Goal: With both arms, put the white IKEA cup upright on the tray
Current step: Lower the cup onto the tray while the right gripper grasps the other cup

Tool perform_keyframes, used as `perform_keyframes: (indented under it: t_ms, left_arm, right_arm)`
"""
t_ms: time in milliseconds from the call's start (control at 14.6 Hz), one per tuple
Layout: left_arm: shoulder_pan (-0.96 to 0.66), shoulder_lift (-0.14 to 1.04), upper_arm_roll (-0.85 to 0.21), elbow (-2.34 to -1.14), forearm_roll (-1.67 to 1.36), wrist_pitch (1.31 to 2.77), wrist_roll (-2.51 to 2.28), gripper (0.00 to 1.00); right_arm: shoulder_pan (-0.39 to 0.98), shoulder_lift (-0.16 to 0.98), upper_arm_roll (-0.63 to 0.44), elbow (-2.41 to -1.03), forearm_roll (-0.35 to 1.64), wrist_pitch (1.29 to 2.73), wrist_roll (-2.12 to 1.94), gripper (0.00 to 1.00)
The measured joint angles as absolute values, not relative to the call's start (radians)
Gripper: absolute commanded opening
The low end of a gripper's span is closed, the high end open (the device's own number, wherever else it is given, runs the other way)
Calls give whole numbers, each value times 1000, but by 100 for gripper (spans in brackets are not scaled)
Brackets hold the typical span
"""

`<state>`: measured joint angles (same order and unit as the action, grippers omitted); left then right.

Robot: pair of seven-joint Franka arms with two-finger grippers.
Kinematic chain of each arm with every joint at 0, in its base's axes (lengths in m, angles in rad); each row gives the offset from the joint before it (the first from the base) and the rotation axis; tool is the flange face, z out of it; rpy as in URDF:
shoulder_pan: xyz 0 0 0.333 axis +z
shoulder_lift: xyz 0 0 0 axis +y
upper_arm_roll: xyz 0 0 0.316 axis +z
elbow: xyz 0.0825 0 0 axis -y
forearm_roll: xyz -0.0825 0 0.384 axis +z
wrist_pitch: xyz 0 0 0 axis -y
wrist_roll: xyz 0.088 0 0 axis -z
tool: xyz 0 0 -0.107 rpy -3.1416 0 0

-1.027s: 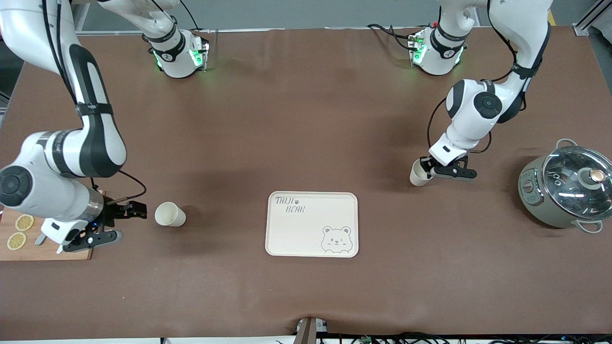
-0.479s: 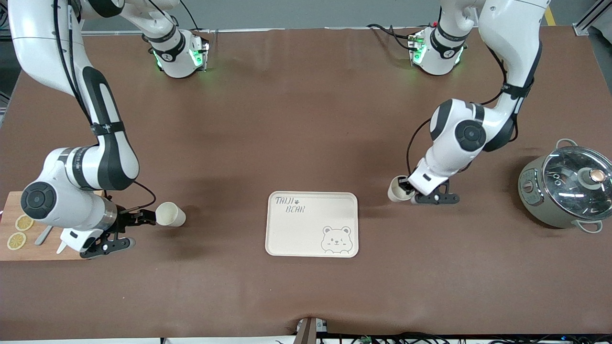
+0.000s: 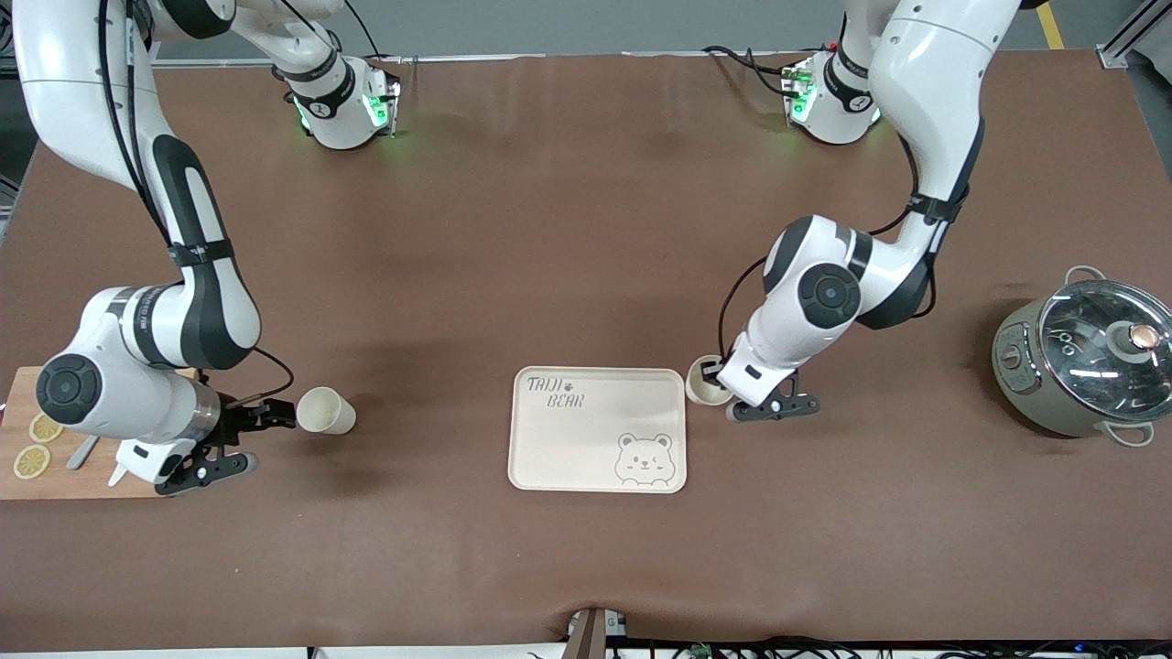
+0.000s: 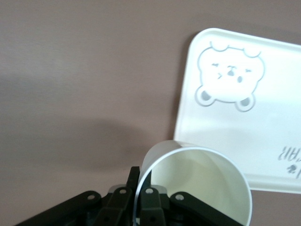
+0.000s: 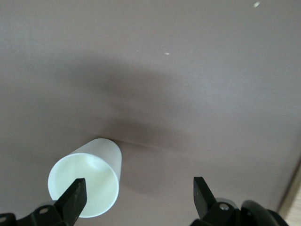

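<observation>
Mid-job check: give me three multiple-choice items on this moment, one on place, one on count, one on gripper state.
1. Where is the cup in the left gripper?
A. over the tray's edge toward the left arm's end
B. on the cutting board
C. inside the pot

2. How many white cups show?
A. one
B. two
C. three

3. The right gripper is
A. shut on a cup
B. open beside the standing cup
C. out of view

A: the held cup hangs by the tray rim.
B: that one plus the standing cup.
B: its fingers stand apart in the right wrist view.
</observation>
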<state>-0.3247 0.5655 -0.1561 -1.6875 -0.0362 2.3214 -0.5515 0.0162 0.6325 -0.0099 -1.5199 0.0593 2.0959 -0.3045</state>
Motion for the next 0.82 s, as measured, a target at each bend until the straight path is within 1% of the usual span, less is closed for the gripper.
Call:
perform_keyframes:
  t_ms: [411,822]
  left_arm:
    - [-396,654,-155,-1600,-17,2319,-638,0]
    - [-426,718,-154,-1522,6,2319,-648,0]
  right_arm:
    - [17,635,-9,-1586,84,2142,-314,100]
    - [17,633,-6,-1627,87,2175,-326,100]
